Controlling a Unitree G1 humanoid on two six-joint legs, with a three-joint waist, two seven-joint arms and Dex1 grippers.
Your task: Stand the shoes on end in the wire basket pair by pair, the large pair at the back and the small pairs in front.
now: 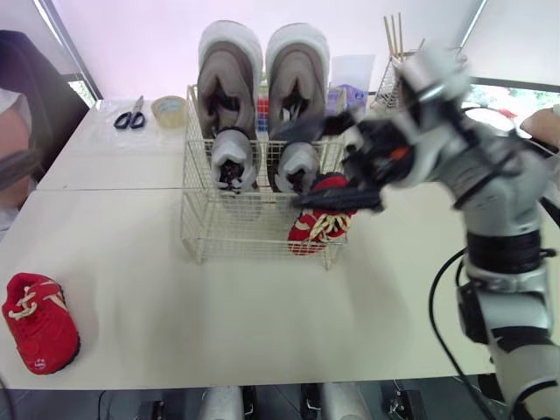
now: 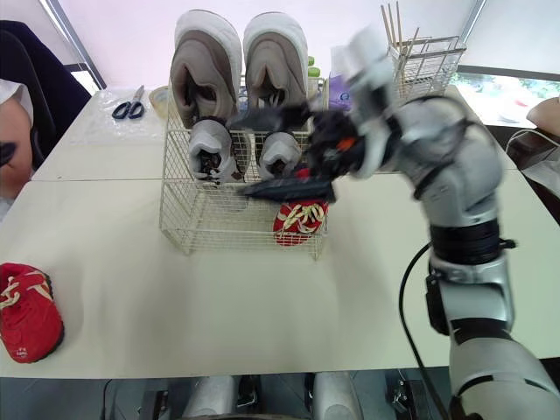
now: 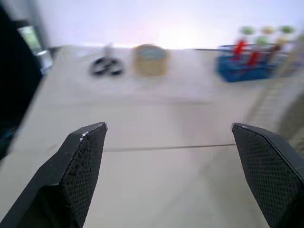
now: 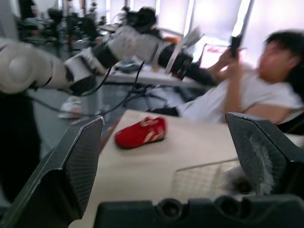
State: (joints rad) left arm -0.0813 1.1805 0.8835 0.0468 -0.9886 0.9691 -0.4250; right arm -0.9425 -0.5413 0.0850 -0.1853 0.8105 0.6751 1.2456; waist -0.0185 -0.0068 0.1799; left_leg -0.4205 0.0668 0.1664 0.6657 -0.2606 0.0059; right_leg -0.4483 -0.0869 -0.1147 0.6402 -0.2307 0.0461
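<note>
Wire basket (image 1: pixel 210 234) holds the large grey pair (image 1: pixel 229 79) upright at the back, a small grey pair (image 1: pixel 232 159) before it and one red shoe (image 1: pixel 317 226) at its 4 o'clock corner. The other red shoe (image 1: pixel 37 322) lies on the table at 8 o'clock. The right gripper (image 1: pixel 289 166) hovers over the basket, fingers spread wide — the left gripper (image 3: pixel 168 126) is likewise spread.

Mostly matt surfaces.
Basket (image 1: pixel 236 229) coated metal wire; red shoe (image 1: pixel 39 324) cloth; large shoes (image 1: pixel 229 83) grey suede-look, rubbery soles; table (image 1: pixel 262 315) smooth matt.

The blurred right claw (image 1: pixel 288 166) hides the top of the red shoe (image 1: pixel 315 230) in the basket (image 1: pixel 219 233).
</note>
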